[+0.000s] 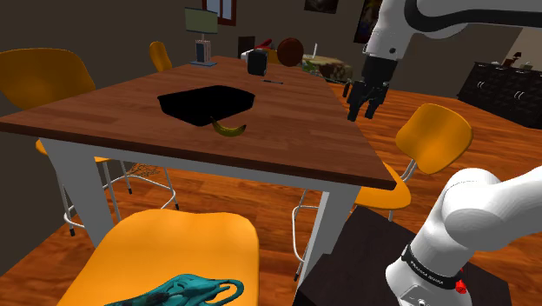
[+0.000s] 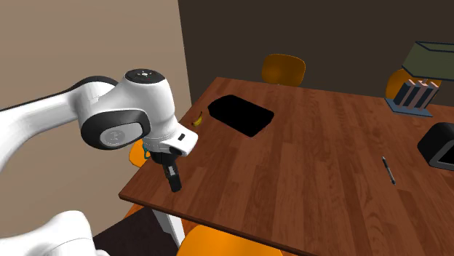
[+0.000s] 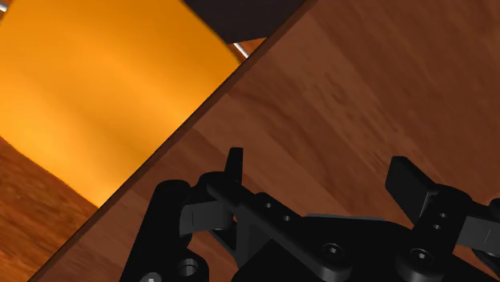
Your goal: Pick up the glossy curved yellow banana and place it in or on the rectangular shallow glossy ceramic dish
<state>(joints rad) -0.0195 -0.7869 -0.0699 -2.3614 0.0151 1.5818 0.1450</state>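
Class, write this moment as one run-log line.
gripper: open, empty, over table edge | banana: on table beside black dish | black dish: empty | stage: pre-grasp

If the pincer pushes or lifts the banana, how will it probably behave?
The banana lies flat on the smooth wooden table, so a push would probably slide or spin it, not roll it. Its curved, tapering shape may let it twist in the open pincer unless gripped mid-length. It looks slim beside the black dish, so likely light.
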